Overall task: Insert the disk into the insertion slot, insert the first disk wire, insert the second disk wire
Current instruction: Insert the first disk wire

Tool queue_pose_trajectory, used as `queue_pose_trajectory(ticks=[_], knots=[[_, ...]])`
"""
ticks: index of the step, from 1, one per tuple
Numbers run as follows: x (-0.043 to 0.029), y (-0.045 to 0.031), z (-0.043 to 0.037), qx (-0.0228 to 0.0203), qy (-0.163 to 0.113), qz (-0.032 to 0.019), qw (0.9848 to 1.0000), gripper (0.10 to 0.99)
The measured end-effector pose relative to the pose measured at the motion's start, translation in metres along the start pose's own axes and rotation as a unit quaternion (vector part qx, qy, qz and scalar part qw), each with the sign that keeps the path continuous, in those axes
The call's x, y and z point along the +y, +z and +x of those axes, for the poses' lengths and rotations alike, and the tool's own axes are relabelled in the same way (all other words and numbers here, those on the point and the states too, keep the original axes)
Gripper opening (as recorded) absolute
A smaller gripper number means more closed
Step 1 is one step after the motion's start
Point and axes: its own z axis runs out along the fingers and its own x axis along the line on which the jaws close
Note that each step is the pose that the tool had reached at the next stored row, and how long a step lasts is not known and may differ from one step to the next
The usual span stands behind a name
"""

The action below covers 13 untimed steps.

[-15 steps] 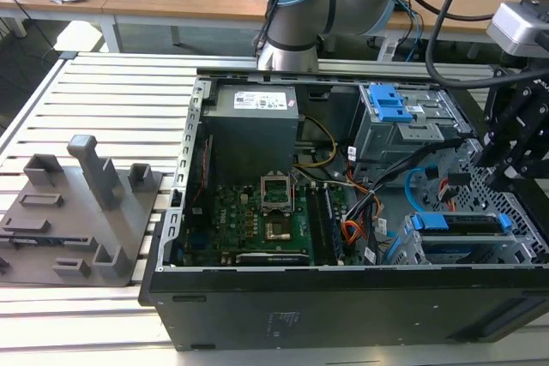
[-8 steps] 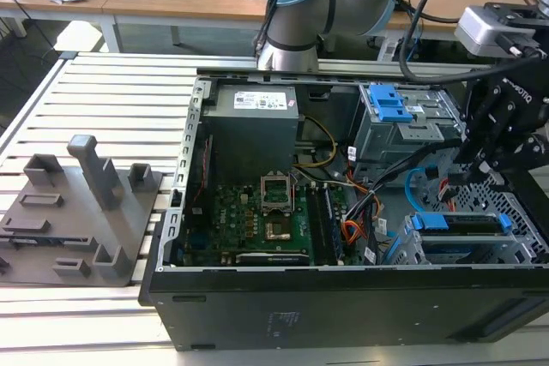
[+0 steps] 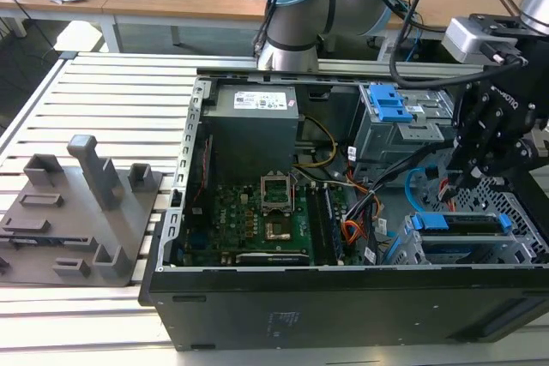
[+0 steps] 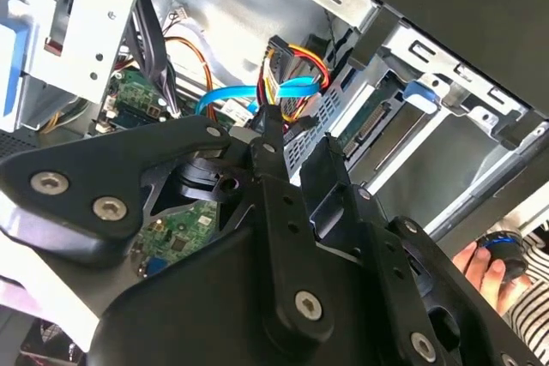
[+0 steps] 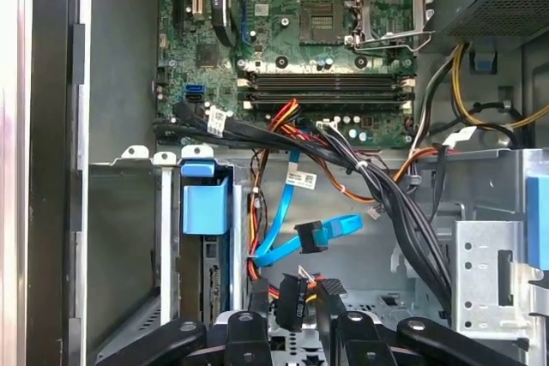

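- Disk (image 3: 459, 223), handling, as a judgement: dense for its bulk, rigid, no give at all; sensitive to shock, so not to be knocked or dropped.
- Best taken by the long blue plastic edges or the blue end tab (image 5: 206, 203): grippy plastic there, slick-looking bare metal elsewhere. Keep off the circuit-board side and the connector end.
- Looks: flat rectangular slab, grey face, framed in bright blue plastic; seen edge-on in the first wrist view.
- Location: stands on edge inside the insertion slot (image 3: 515, 250), the low perforated grey cage at the corner of the computer case (image 3: 343, 315), toward the exterior view's right. Appears seated, judging by the blue frame standing within the cage.
- Tool (image 5: 293, 296): hangs inside the case, just beside the slot. Clenched or released: cannot tell.
- Black connector (image 5: 292, 308) with red, yellow and orange leads: right at the tool's tip. Held or merely beside: cannot tell.
- Blue data cable (image 5: 296, 242): loops loose just beyond, plug end apparently free.
- Taller bay with blue latch (image 3: 390, 105): stands apart from the slot, nearer the arm's base.
- Case: rests on a slatted worktop (image 3: 111, 100), with a grey fixture block (image 3: 77, 212) beside it.
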Motion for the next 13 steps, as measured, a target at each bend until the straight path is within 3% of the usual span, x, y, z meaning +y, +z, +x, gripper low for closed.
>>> queue_pose_trajectory(ticks=[8, 9, 11, 13], knots=[[0.0001, 0.0019, -0.0001, 0.0025, 0.0, 0.0, 1.0, 0.361], [0.0001, 0.0019, -0.0001, 0.003, 0.0, 0.0, 1.0, 0.345], [0.0001, 0.0019, -0.0001, 0.0043, 0.0, 0.0001, 1.0, 0.173], [0.0, 0.0019, -0.0001, 0.0054, 0.0, 0.0001, 1.0, 0.173]])
